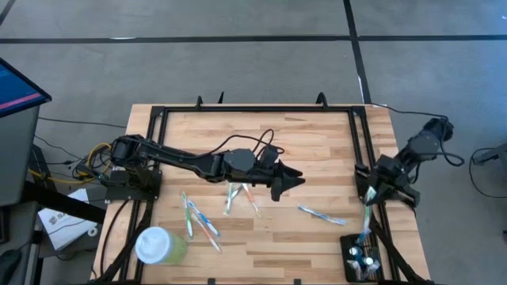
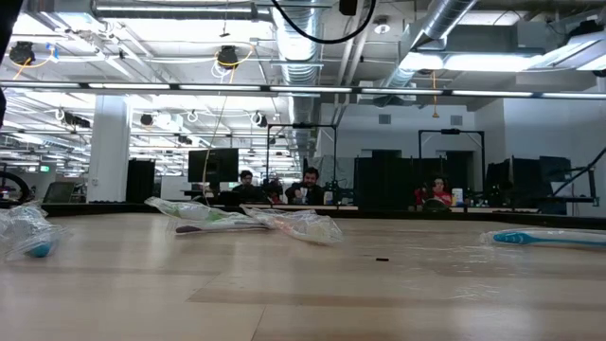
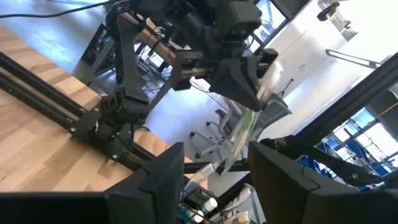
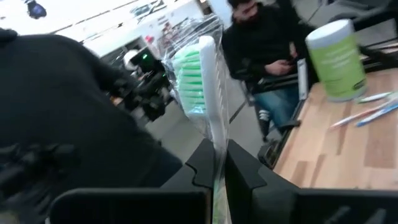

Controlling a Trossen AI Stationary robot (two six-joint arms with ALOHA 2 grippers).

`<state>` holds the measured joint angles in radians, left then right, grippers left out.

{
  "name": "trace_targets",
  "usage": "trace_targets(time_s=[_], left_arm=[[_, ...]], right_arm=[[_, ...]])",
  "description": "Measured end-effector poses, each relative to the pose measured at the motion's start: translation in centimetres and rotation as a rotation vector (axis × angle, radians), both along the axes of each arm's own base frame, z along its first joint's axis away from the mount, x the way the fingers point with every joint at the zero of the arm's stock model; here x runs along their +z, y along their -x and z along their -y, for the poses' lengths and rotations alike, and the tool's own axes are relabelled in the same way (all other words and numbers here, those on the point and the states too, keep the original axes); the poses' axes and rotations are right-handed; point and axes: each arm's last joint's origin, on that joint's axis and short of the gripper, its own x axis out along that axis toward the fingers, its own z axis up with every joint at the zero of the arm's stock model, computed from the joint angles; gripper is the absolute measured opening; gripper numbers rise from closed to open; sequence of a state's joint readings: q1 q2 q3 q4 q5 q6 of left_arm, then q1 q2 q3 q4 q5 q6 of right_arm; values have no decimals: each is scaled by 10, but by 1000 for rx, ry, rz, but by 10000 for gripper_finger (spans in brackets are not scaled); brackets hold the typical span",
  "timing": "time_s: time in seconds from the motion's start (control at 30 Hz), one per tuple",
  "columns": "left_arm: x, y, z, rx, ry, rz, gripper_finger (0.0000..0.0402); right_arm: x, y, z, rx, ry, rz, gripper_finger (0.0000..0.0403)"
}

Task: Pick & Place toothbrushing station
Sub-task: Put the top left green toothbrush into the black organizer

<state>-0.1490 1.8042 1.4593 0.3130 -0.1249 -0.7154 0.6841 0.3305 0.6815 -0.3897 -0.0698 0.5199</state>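
The small black rectangular holder with a slotted top (image 1: 362,260) sits at the near right corner of the pale wooden desk (image 1: 317,150), with a few things already standing in it. Right above that edge, the right gripper (image 1: 369,195) has its jaws clamped on a green-bristled toothbrush in clear crinkly wrap (image 4: 202,87). I think the brush is light and stiff, but the wrap looks slippery, so holding the handle low seems best. The left gripper (image 1: 297,181) hangs over the middle of the desk, jaws apart and empty. More wrapped toothbrushes (image 1: 238,198) lie nearby.
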Motion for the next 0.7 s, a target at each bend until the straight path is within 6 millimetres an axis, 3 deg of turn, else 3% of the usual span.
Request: trace_targets(time_s=[0.27,0.7], left_arm=[[0,-1,-4,1,0,0,171],[0,-1,-9,1,1,-1,168]], right_arm=[[0,-5,-12,29,49,24,9],[0,-19,-54,207,114,84,8]])
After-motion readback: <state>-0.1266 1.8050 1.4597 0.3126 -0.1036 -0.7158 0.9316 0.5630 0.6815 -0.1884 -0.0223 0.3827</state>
